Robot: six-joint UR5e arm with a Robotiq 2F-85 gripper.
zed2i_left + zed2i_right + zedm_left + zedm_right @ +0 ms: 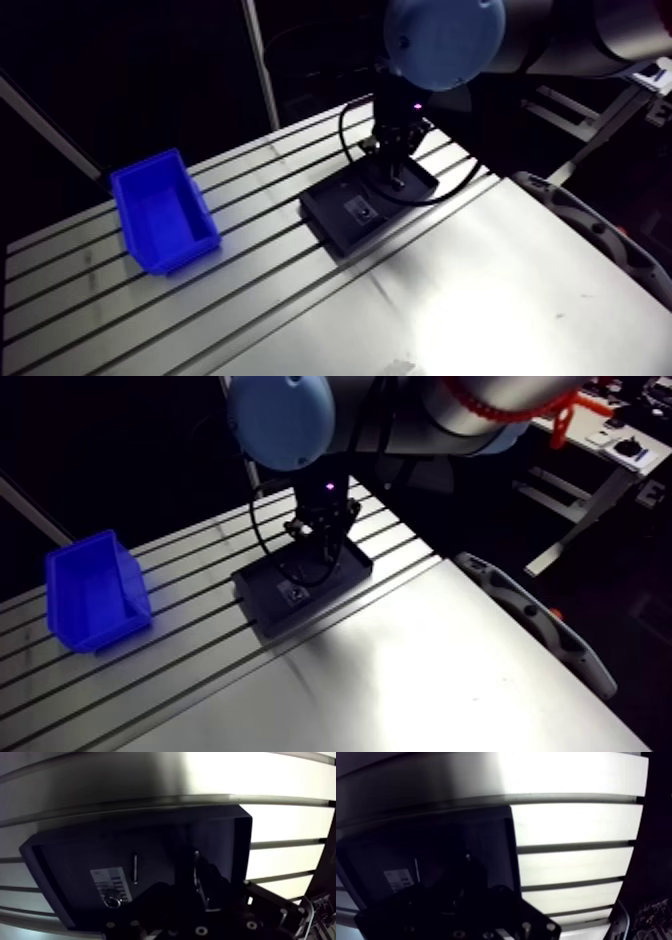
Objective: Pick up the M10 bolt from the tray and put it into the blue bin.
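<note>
A black tray (352,222) lies on the slotted table, and my gripper (398,178) is down inside its far end. In the wrist view the two dark fingers (215,883) stand close together with a shiny metal shank, the M10 bolt (197,874), pressed between them. Beside the gripper on the tray floor lie a thin pin (134,868), a white label (111,883) and a small round nut (112,901). The blue bin (160,210) stands open-topped on the table, well to the left of the tray and apart from it.
Slots run lengthwise along the table (260,300) between bin and tray. A smooth bright plate (500,290) covers the near right part. A grey curved guard (600,235) runs along the table's right edge.
</note>
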